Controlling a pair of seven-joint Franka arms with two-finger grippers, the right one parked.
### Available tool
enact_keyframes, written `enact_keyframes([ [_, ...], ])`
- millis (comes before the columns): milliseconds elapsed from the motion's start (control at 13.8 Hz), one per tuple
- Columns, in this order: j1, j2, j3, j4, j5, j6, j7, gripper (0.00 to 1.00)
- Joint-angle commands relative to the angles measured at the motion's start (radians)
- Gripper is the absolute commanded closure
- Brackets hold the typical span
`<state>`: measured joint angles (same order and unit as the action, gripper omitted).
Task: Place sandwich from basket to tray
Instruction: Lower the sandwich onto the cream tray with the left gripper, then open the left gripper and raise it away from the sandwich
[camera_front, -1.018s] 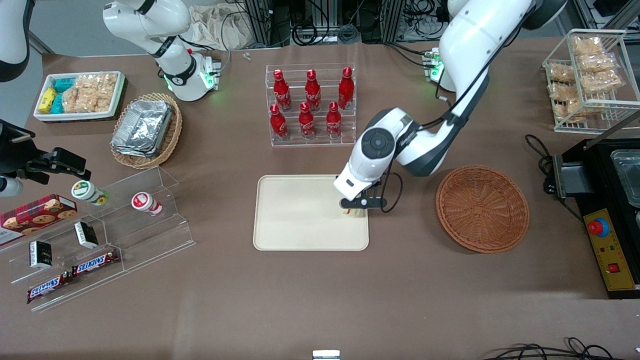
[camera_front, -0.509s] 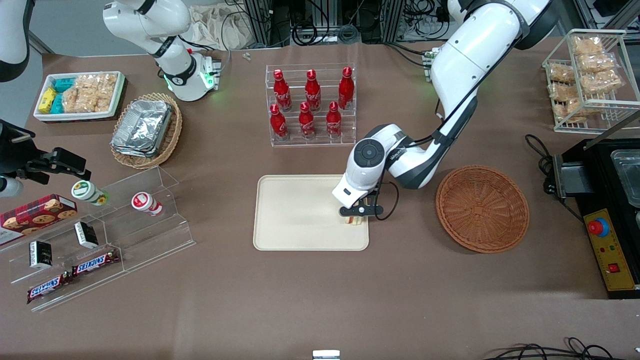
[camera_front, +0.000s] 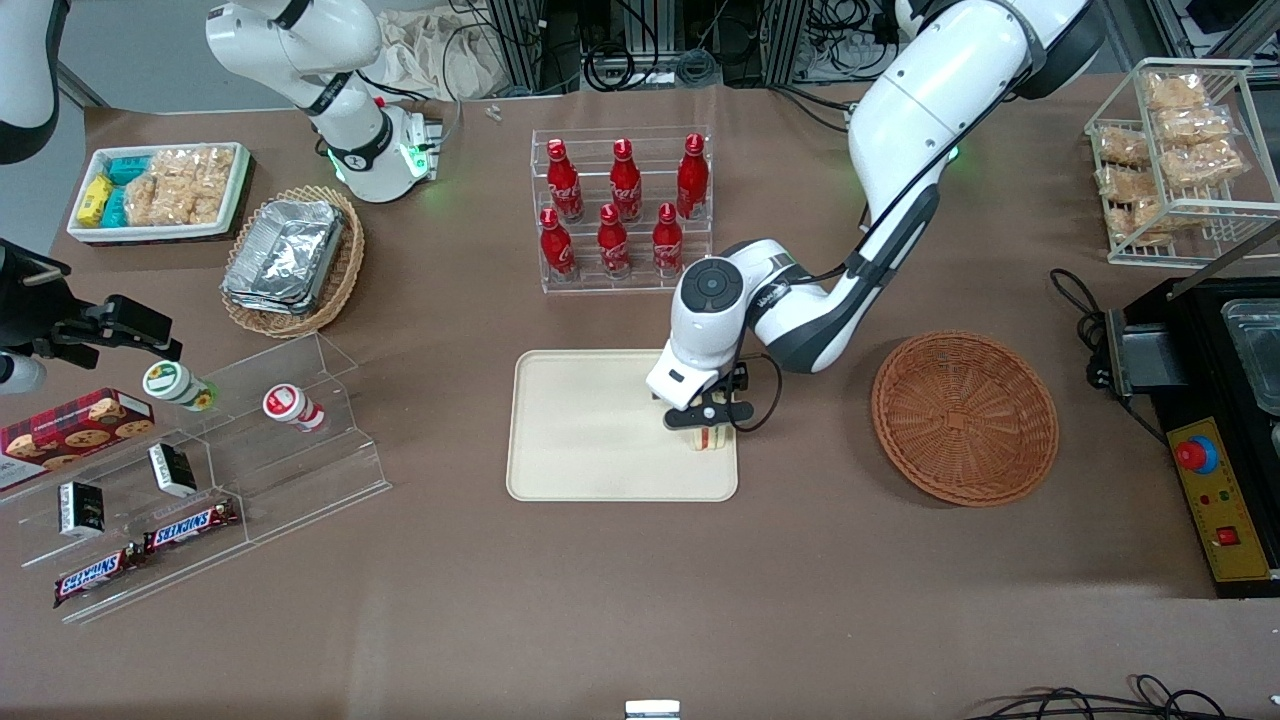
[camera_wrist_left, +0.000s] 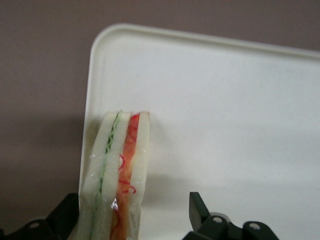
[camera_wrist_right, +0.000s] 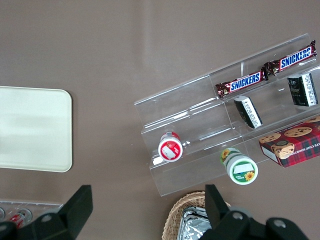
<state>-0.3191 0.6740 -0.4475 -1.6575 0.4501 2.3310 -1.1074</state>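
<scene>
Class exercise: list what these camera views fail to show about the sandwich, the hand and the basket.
- Front view: the hand covers most of the sandwich on the tray.
- Left wrist view: the picture edge cuts off the sandwich's end nearest the hand.
- Wrist views: the basket is outside both.

sandwich: cream bread, green and red layers | tray: plain cream | basket: reddish-brown (woven)

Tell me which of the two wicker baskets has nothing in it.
The reddish-brown basket beside the tray, toward the working arm's end. The lighter tan basket holds foil containers. The open pincer is over the sandwich.
</scene>
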Motion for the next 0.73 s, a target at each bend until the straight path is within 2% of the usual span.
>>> enact_keyframes([
  [0, -0.008, -0.085, 0.001, 0.108, 0.007, -0.248, -0.032, 0.0],
  [145, -0.008, -0.132, -0.003, 0.177, -0.042, -0.41, 0.033, 0.0],
  [218, -0.003, -0.17, 0.001, 0.192, -0.106, -0.448, 0.103, 0.0],
  [436, 0.134, -0.276, 0.001, 0.196, -0.264, -0.507, 0.321, 0.0],
  [655, 0.271, -0.365, 0.001, 0.197, -0.358, -0.603, 0.519, 0.0],
])
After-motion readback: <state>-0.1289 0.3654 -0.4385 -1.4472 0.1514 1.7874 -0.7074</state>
